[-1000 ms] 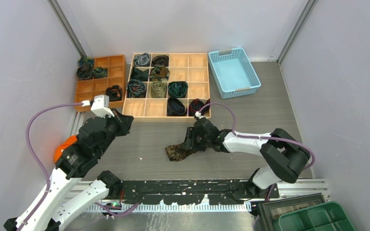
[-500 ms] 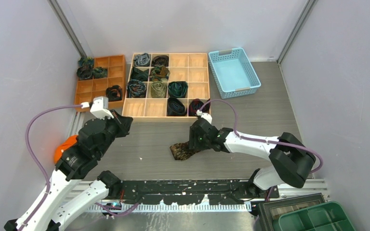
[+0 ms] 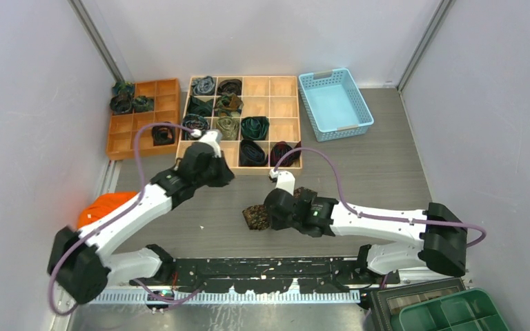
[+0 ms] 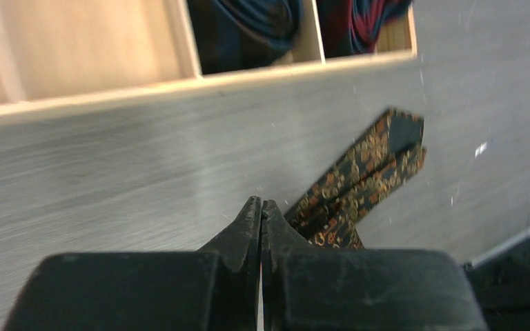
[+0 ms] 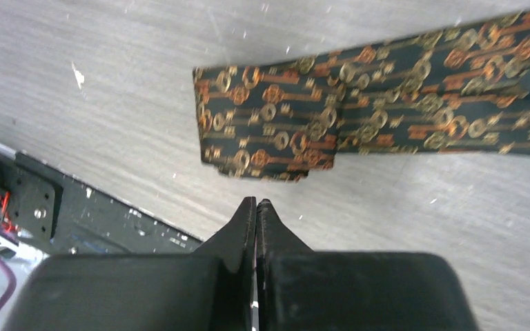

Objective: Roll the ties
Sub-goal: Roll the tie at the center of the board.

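Lying folded on the table (image 3: 373,172), the tie (image 5: 359,117) sits just ahead of the right gripper (image 5: 255,205), whose jaws are pressed together on nothing. The left gripper (image 4: 261,210), likewise closed and empty, hovers near the front edge of the tray (image 3: 192,156) holding rolled ties (image 3: 228,127).

left arm (image 3: 134,210), right arm (image 3: 379,222): white links, black joints | cables (image 3: 136,165): purple | left claw (image 4: 261,205), right claw (image 5: 256,202): black, tapered
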`<state>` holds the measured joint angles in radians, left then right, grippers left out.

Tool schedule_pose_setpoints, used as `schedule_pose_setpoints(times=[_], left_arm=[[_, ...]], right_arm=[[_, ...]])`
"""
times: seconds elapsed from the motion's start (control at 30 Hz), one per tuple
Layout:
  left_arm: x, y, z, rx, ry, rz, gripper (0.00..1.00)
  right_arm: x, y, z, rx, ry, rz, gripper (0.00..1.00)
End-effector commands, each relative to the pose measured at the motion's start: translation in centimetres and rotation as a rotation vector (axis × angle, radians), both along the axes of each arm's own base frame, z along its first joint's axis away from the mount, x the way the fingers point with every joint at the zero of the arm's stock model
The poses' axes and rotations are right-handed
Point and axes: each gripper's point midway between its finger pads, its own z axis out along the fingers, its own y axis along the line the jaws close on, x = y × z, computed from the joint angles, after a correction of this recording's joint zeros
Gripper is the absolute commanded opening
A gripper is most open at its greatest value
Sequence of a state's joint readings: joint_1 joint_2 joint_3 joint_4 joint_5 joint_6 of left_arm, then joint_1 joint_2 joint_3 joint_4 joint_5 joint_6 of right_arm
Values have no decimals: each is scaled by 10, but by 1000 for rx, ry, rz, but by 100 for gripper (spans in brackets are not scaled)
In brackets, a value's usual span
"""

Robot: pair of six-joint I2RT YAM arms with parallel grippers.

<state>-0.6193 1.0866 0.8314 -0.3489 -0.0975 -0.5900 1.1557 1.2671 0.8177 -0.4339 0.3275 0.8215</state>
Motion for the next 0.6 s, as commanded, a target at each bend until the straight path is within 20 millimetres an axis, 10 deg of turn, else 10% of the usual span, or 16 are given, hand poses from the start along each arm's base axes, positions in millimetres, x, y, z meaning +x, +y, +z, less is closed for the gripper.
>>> schedule_pose_setpoints(times=[0.0, 0.23, 0.57], left_arm=[[-9, -60, -10, -167, 43, -278, 0], [-31, -89, -64, -248, 199, -440, 0], [-31, -78, -121, -155, 286, -395, 0]], right_arm=[[-23, 3, -7, 89, 31, -53, 1], [-42, 12, -43, 166, 101, -62, 1], [-42, 19, -80, 113, 127, -80, 1]])
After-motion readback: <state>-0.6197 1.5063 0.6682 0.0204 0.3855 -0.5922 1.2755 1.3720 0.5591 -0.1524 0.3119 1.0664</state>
